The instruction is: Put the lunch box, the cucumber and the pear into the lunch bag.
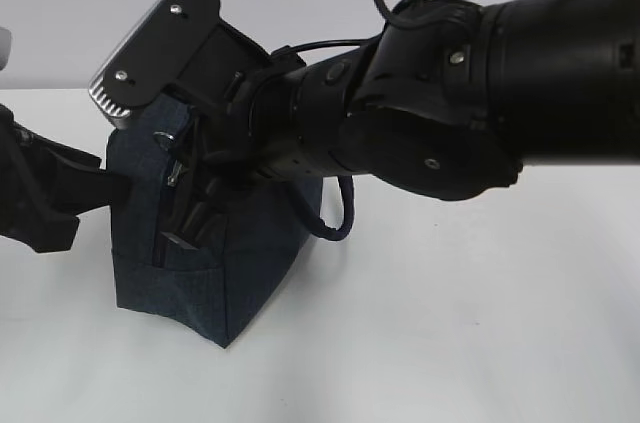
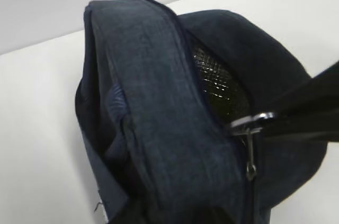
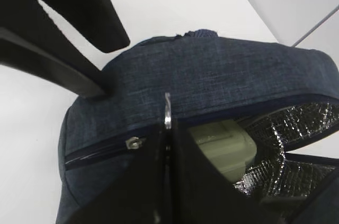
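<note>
Right gripper (image 3: pixel 167 128): jaws pinched fully closed on the metal ring pull (image 3: pixel 167 112); you've got the zipper.
Left gripper (image 1: pixel 120 183): jaws part open, pressed on the lunch bag (image 1: pixel 215 263) end wall; whether it truly pinches fabric you can't tell.
Lunch box (image 3: pixel 225 147): inside the bag, pale green lid showing against silver lining (image 3: pixel 286 128).
Cucumber, pear: not visible.
Handling: bag looks soft and floppy, so brace the wall; ring is small, slick metal, so pull steady along the track.

High exterior view, both wrist views close above, all sharing the lunch bag (image 1: pixel 200 273).
</note>
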{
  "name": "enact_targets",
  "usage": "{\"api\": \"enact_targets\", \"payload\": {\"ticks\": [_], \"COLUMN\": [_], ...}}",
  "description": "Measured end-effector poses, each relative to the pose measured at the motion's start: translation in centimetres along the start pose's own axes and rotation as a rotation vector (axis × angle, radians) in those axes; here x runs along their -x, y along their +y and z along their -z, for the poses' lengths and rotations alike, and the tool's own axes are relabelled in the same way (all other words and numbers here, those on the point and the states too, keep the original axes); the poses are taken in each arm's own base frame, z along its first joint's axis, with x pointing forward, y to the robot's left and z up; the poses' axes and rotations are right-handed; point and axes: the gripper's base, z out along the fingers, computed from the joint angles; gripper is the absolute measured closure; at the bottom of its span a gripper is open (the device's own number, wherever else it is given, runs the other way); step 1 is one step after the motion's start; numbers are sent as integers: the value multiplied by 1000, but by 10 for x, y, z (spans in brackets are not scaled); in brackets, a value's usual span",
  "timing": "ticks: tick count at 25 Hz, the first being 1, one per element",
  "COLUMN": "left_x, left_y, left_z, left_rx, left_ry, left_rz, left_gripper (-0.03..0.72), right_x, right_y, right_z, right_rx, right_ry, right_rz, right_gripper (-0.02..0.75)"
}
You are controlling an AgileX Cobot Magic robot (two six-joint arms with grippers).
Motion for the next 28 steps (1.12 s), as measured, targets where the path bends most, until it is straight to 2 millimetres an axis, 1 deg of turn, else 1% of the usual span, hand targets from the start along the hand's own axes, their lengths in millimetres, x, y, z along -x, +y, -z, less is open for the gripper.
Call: {"api": "enact_targets", "payload": {"ticks": [3, 6, 8, 10, 13, 16, 28], "left_x": [-10, -26, -31, -34, -38, -38, -48], "left_y": [-1, -6, -8, -8, -8, -9, -12], "left_z": [-3, -6, -7, -7, -8, -8, -25], "left_rx": [5, -15, -18, -4, 5, 0, -108], "left_ry": [-13, -15, -45, -74, -67, -68, -19], "left_rz": [7, -4, 20, 39, -28, -58, -20], "left_gripper": [449, 449, 449, 449, 449, 449, 449], "right_x": [0, 0, 0, 0, 0, 0, -1], "right_y": [0, 0, 0, 0, 0, 0, 0], "right_z": [0, 0, 0, 0, 0, 0, 0], "right_rx": [0, 0, 0, 0, 0, 0, 0], "right_ry": [3, 3, 3, 3, 5, 5, 10], "right_rz": [0, 0, 0, 0, 0, 0, -3], "right_gripper": [738, 738, 738, 738, 738, 738, 738]}}
